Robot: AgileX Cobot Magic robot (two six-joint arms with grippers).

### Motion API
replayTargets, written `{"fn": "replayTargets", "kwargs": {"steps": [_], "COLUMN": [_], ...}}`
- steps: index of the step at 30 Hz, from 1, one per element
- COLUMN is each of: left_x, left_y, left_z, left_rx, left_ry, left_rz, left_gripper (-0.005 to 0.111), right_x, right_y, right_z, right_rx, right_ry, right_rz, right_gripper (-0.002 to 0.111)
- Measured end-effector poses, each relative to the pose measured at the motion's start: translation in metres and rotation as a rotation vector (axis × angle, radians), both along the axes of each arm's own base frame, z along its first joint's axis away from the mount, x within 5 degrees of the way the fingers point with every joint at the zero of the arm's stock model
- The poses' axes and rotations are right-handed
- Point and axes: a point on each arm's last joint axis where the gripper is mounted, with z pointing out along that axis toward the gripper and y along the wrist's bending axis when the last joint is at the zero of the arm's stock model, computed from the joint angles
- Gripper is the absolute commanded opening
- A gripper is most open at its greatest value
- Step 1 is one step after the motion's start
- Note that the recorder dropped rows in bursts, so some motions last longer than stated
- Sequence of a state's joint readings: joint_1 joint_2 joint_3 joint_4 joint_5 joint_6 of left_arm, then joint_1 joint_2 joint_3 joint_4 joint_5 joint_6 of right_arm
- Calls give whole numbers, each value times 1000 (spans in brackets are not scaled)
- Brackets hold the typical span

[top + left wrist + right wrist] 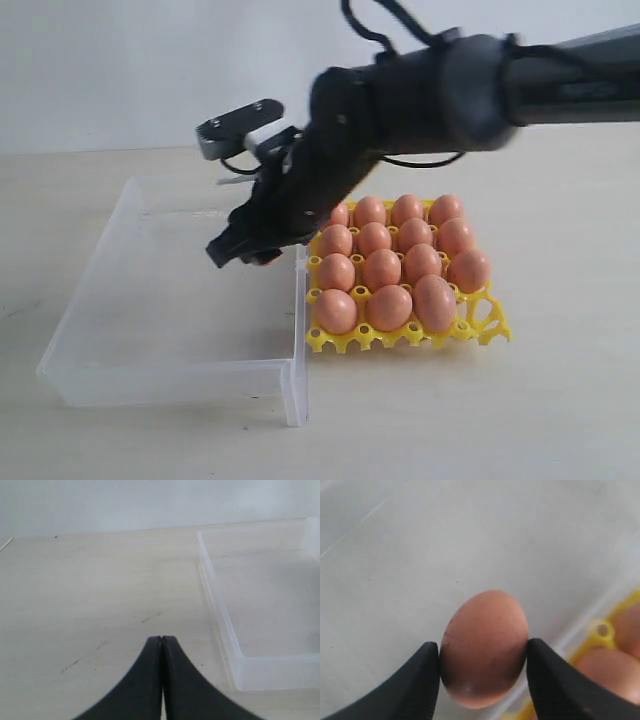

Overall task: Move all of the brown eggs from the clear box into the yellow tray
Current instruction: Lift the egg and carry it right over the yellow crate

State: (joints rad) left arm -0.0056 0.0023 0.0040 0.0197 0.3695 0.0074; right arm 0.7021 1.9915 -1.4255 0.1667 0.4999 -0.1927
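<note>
Brown egg (484,630) pinched between right gripper (483,651) jaws, over clear box (92,288).

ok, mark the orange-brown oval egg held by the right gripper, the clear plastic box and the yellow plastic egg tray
Orange-brown oval egg (484,647): right wrist view, middle of its shell.
Clear plastic box (170,384): exterior view, near wall.
Yellow plastic egg tray (412,336): exterior view, front rim.
</note>
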Motion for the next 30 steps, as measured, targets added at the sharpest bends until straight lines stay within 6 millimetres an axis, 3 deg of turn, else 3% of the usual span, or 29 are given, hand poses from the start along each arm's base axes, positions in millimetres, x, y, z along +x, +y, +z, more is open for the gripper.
{"fn": "replayTargets", "kwargs": {"steps": [6,10,12,21,30], "left_x": [0,0,0,0,0], "left_y": [0,0,0,0,0], "left_z": [0,0,0,0,0], "left_rx": [0,0,0,0,0], "left_ry": [0,0,0,0,0], "left_rz": [0,0,0,0,0], "left_gripper": [0,0,0,0,0], "right_x": [-47,-78,-86,-108,-103], "right_y": [-71,-133,-148,-199,-206], "right_z": [18,1,-9,-41,-66], "right_rx": [147,192,190,214,182], "right_ry": [-310,-420,-424,-422,-344], "right_rz": [-83,-209,-248,-456,-521], "right_gripper": [0,0,0,0,0]}}
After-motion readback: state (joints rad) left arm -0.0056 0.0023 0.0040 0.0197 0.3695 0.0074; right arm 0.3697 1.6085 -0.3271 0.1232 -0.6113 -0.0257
